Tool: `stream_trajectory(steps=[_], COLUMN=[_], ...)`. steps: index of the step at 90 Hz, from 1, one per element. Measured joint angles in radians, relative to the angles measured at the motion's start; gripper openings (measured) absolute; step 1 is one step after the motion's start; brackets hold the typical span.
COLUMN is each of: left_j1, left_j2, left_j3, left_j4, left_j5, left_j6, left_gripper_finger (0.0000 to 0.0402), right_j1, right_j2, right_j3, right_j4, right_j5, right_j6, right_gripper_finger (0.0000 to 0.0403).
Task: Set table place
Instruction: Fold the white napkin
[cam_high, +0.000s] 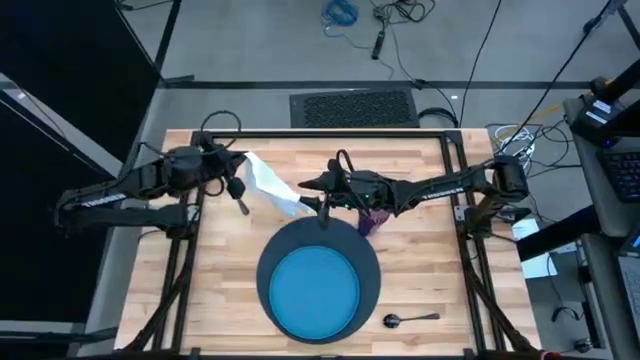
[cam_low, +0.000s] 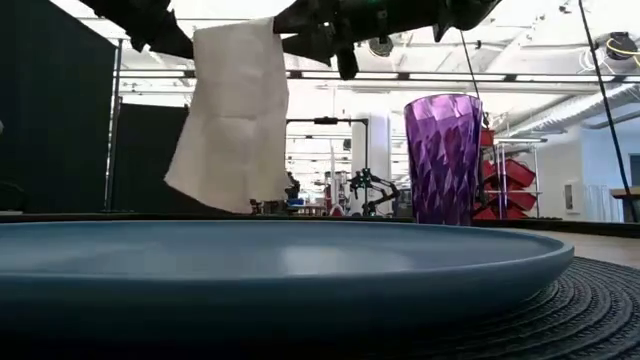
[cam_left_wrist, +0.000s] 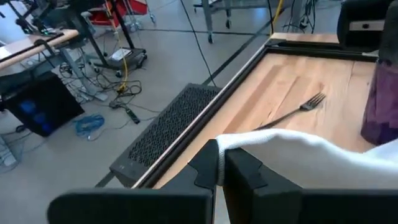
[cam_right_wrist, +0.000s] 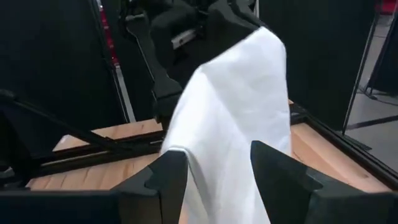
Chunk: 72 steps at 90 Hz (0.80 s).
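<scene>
A white napkin (cam_low: 235, 110) hangs over the far middle of the table (cam_high: 215, 260), with my left gripper (cam_left_wrist: 219, 158) shut on it. My right gripper (cam_right_wrist: 214, 168) is open, one finger on each side of the napkin's lower part (cam_right_wrist: 230, 149). A bright blue plate (cam_high: 318, 292) lies on a dark round charger (cam_high: 270, 262) near the front edge. The purple cup (cam_high: 370, 221) stands upright just beyond the charger's right side. A spoon (cam_high: 410, 319) lies to the charger's right, and a fork (cam_left_wrist: 298, 109) lies near the far edge. My left gripper pinches the napkin's top edge (cam_left_wrist: 231, 146) between its two fingers, coming level from the table's left. The cloth hangs slack below the fingers and slants toward my right gripper. Whether my right gripper's open fingers touch the cloth, I cannot tell.
A black frame (cam_high: 320, 132) runs along the table's far edge, with a floor grate (cam_high: 352, 106) and cables beyond it. Bare wood shows on both sides of the charger.
</scene>
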Motion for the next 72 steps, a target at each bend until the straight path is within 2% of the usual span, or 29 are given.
stream_trajectory(steps=[14, 30, 38, 51, 72], left_j1=[0.000, 0.000, 0.001, 0.001, -0.003], left_j2=[0.018, 0.018, 0.018, 0.018, 0.018], left_j3=[0.000, 0.000, 0.000, 0.000, 0.000], left_j4=[0.018, 0.054, 0.052, 0.051, 0.026], left_j5=[0.002, 0.015, 0.014, 0.014, 0.014], left_j6=[0.000, 0.001, 0.001, 0.001, 0.001], left_gripper_finger=[0.0000, 0.0000, 0.0000, 0.0000, 0.0000], right_j1=[0.000, 0.000, 0.000, 0.000, -0.002], right_j2=[0.000, 0.000, 0.000, 0.000, 0.000], right_j3=[0.000, 0.000, 0.000, 0.000, 0.000], right_j4=[-0.004, -0.002, -0.002, -0.002, 0.011], right_j5=[0.001, 0.001, 0.002, 0.002, -0.022], right_j6=[-0.006, -0.021, -0.028, -0.052, -0.002], right_gripper_finger=[0.0156, 0.0126, 0.0094, 0.0012, 0.0001])
